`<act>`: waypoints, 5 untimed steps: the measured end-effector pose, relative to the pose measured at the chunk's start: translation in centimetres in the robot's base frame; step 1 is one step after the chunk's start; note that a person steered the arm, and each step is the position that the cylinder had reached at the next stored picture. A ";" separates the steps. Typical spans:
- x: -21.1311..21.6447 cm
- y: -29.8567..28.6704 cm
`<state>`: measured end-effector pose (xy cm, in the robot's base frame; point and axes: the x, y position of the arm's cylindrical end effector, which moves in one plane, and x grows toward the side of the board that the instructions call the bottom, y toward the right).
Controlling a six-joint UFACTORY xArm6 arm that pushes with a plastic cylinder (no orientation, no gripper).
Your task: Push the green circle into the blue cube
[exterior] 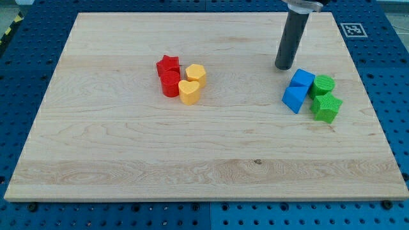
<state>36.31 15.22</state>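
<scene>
Board: a pale wooden board [204,153] is laid over a blue perforated table [19,64], and most of the view is filled by it.
Rod: a dark rod [291,41] is seen coming down from the view's top, right of centre; no pincer is carried, so nothing is held or clamped.
Tip: my tip [283,67] is set on the board just above and to the left of the blue pair, close to it but apart.
Blue cube: the blue cube [302,79] is found at the view's right, with a second blue block [294,99] touching it below and to the left.
Green circle: the green circle [323,85] is pressed against the blue cube's right side.
Green block: a ridged green block [326,107] is placed just below the green circle, touching it.
Red and yellow group: left of centre, a red star [167,64], a red block [170,84], a yellow hexagon [196,74] and a yellow heart [189,92] are bunched together, well apart from the tip.
</scene>
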 end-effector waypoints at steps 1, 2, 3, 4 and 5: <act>-1.5 0.0; -2.5 0.0; -2.5 1.7; -2.5 3.5; -2.2 4.7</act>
<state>34.13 19.94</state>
